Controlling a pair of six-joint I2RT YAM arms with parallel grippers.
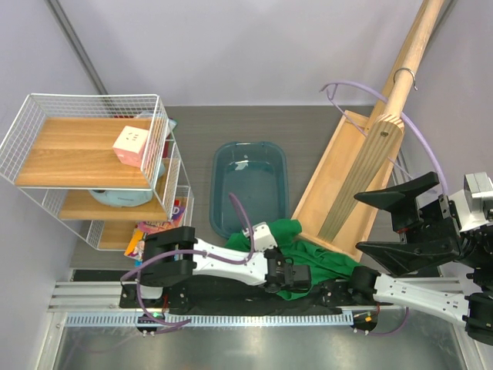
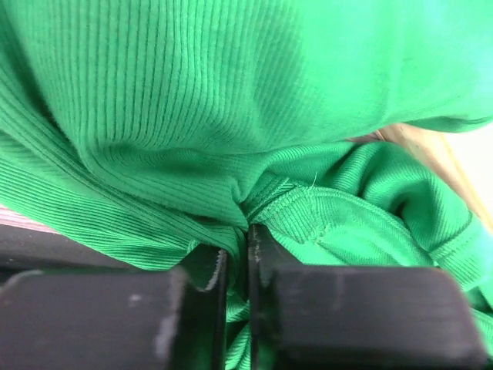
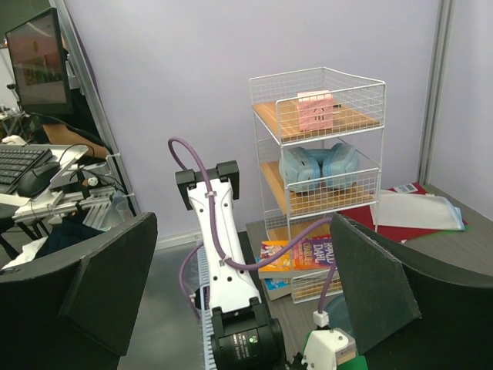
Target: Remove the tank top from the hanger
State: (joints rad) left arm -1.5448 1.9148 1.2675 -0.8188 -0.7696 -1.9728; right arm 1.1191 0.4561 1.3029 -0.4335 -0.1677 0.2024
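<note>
Evidently the left gripper (image 2: 237, 258), jaws nearly closed, pinches a fold of the soft bright green tank top (image 1: 327, 264) heaped at the near middle, likely to drag it toward the thin lilac hanger (image 1: 337, 84) at the far right, while the right gripper (image 1: 377, 223) stands wide open, empty.

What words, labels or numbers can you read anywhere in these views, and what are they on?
"DAHL": on the orange packet; its other print is too small to read.
Pink box: marks too blurred to read.
Monitor: screen too blurred to read.
</note>
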